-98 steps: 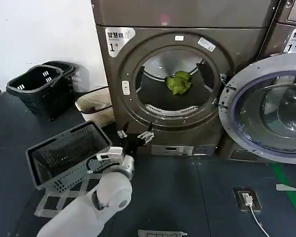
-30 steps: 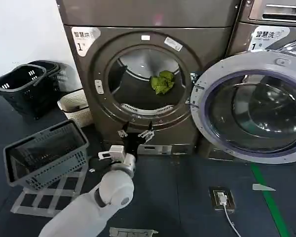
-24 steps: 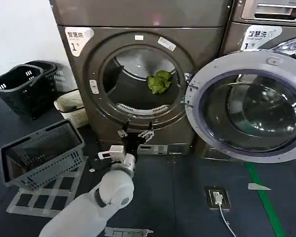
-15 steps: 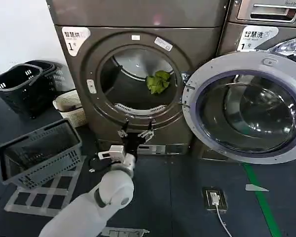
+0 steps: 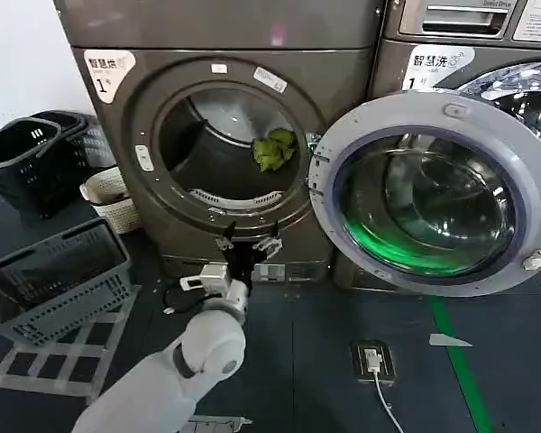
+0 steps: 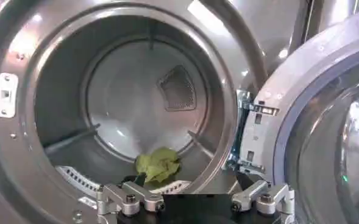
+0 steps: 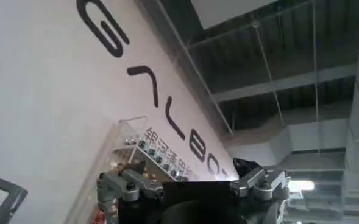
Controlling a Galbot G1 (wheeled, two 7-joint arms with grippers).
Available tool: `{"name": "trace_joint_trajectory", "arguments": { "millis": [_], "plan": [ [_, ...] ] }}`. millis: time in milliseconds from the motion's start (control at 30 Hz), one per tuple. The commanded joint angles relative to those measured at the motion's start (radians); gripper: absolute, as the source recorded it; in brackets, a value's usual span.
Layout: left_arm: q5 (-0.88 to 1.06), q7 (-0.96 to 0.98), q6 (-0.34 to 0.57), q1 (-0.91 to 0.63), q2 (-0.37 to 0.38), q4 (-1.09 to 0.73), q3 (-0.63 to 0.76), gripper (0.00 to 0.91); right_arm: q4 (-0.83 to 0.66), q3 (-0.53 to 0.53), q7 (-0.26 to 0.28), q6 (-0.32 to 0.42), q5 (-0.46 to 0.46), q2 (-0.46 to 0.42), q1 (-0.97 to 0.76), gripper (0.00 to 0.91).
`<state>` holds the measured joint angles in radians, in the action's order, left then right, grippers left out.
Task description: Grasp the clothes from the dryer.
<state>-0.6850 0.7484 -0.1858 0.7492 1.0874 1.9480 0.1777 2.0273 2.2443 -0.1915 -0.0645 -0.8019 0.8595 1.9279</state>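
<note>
while the clothes (image 5: 272, 150) lie bunched deep in the dryer (image 5: 218, 135) drum, the left gripper (image 5: 247, 244) hovers below the door rim, jaws spread and empty, well short of them; the right gripper (image 7: 191, 185) points ceilingward, jaws likewise released.

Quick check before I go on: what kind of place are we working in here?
Probably a self-service laundry room: the dryer numbered 1 stands beside a second numbered machine, with laundry baskets on the floor. The left gripper hangs open below the drum.

Head and left wrist (nearer) toward dryer (image 5: 225, 144)
</note>
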Motion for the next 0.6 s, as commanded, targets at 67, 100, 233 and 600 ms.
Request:
{"name": "trace_joint_trajectory", "arguments": {
  "millis": [67, 100, 233, 600],
  "plan": [
    [0.017, 0.003, 0.004, -0.007, 0.002, -0.015, -0.001, 0.907, 0.0, 0.002, 0.001, 0.001, 0.001, 0.0, 0.001, 0.907],
    [0.019, 0.003, 0.004, -0.007, 0.003, -0.015, -0.001, 0.907, -0.001, 0.003, 0.001, 0.001, 0.0, 0.0, 0.001, 0.907],
    [0.028, 0.003, 0.006, -0.008, 0.002, -0.022, -0.001, 0.907, 0.0, 0.003, 0.002, 0.0, 0.0, 0.001, 0.001, 0.907],
    [0.025, 0.009, 0.003, -0.013, 0.004, -0.026, -0.012, 0.907, 0.0, 0.003, 0.006, 0.0, 0.0, -0.001, 0.001, 0.907]
  ]
}}
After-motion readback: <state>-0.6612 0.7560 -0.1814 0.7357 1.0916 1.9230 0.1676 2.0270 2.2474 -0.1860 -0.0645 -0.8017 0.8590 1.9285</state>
